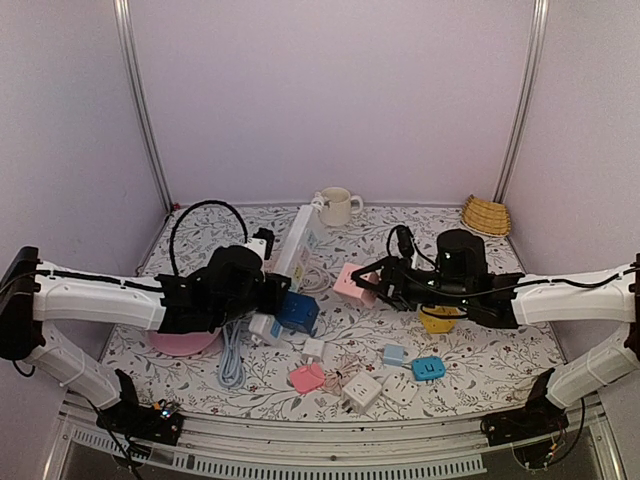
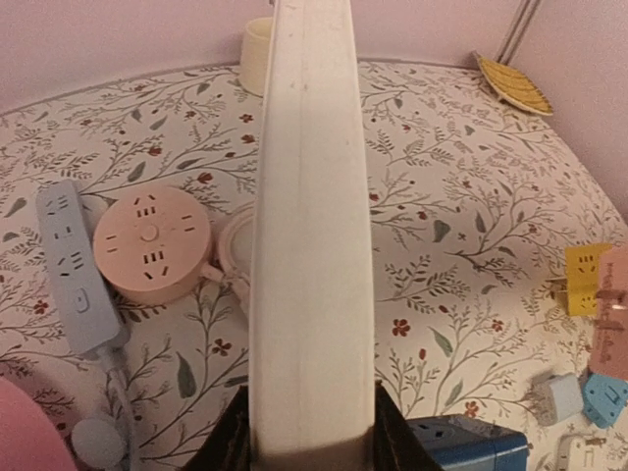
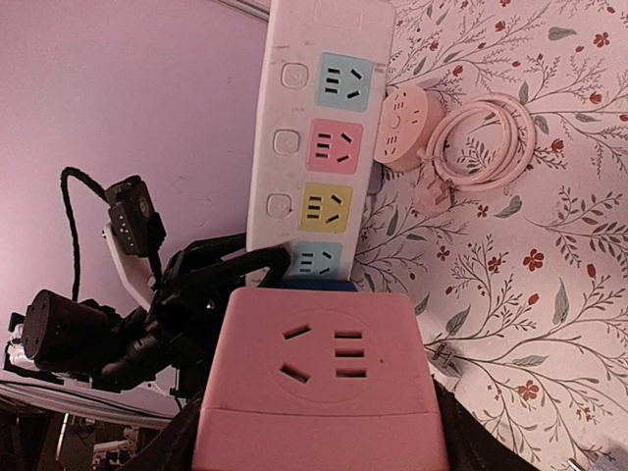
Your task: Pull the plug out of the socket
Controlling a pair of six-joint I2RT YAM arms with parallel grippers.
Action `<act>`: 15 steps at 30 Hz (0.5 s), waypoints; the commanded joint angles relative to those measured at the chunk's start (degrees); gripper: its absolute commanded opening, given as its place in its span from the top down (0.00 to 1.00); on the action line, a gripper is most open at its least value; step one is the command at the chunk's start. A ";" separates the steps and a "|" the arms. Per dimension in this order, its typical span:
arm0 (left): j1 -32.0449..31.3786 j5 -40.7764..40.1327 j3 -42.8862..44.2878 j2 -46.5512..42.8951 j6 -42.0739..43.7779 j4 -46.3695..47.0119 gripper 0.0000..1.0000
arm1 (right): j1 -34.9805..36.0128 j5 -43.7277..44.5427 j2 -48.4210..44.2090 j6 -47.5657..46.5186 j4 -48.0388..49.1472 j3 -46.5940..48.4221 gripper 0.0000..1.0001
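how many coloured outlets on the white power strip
4, in one column: top blue outlet, pink outlet, yellow outlet, bottom blue outlet. The pink cube may hide more.

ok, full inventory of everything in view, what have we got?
power strip: 1, white with coloured sockets, raised centre-left
cube adapter: 1, pink, centre, in right gripper
blue cube: 1, dark blue, at strip's near end
yellow adapter: 1, yellow, under right arm
round socket: 1, pink, coiled cable, left of strip
slim strip: 1, pale blue, left of round socket
small plugs: 6, white, pink and blue, front centre
pink disc: 1, pink, under left arm
mug: 1, cream, back centre
basket: 1, yellow woven, back right
left gripper: shut on power strip
right gripper: shut on cube adapter
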 commanded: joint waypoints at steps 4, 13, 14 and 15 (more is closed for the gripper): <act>0.55 -6.12 0.80 -1.77 0.77 3.23 1.00 | -1.35 -0.66 -2.75 -2.08 -0.55 -0.90 0.89; 0.73 -4.55 0.88 -4.23 -0.35 3.19 1.00 | -6.49 2.67 -1.45 -6.26 -5.21 -4.21 0.85; 0.76 -4.51 0.96 -4.55 -0.37 3.18 1.00 | -6.71 3.23 -0.77 -6.62 -5.75 -4.13 0.85; 0.72 -4.49 1.03 -4.77 -0.36 3.10 1.00 | -6.83 3.71 -0.07 -7.09 -6.07 -4.04 0.84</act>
